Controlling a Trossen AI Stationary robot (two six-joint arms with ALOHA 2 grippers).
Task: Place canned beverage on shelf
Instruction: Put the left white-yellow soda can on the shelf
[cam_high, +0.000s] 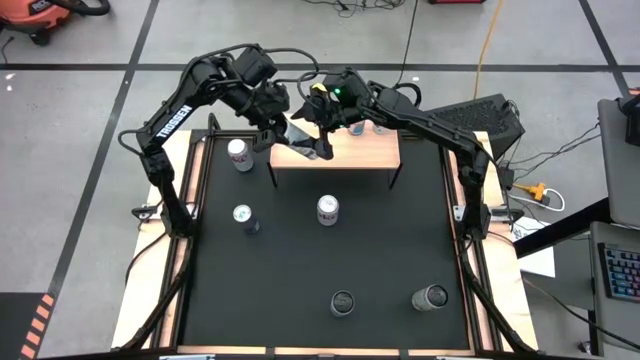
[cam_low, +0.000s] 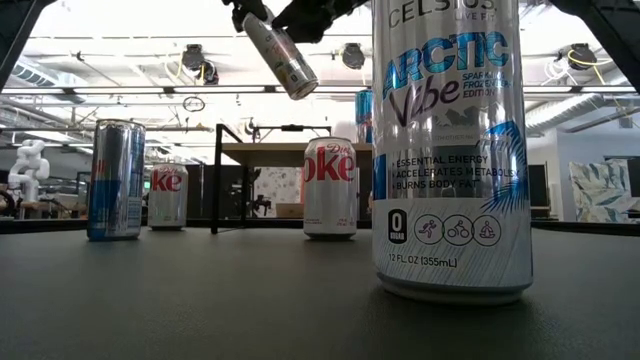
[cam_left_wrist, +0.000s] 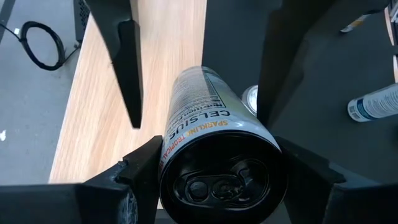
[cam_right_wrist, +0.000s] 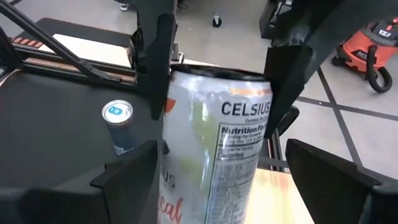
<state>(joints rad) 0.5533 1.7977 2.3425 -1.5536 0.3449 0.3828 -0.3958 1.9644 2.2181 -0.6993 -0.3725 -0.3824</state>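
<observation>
both dark arms reach in over the far end of the black table (cam_high: 330, 260) and meet above the left part of the low light-wood shelf with thin black legs (cam_high: 365, 150). left gripper (cam_high: 283, 128) is clamped on a slim white and silver celsius can (cam_high: 297, 132), fingers (cam_left_wrist: 127, 68) on either side of its body; the can hangs tilted above the shelf, not touching it. in the low view it slants in the air, top end up toward the grippers. right gripper (cam_high: 322, 112) sits around the same can with its jaws spread wide; whether its fingers (cam_right_wrist: 158, 56) touch the can, cannot tell.

legible on the held can: "celsius", "sparkling tropical", "nutrition facts".

the big white can nearest the low camera (cam_low: 452, 150) reads "celsius live fit", "arctic vibe", "essential energy", "12 fl oz (355ml)". two silver cans (cam_low: 330, 187) read "diet coke".
</observation>
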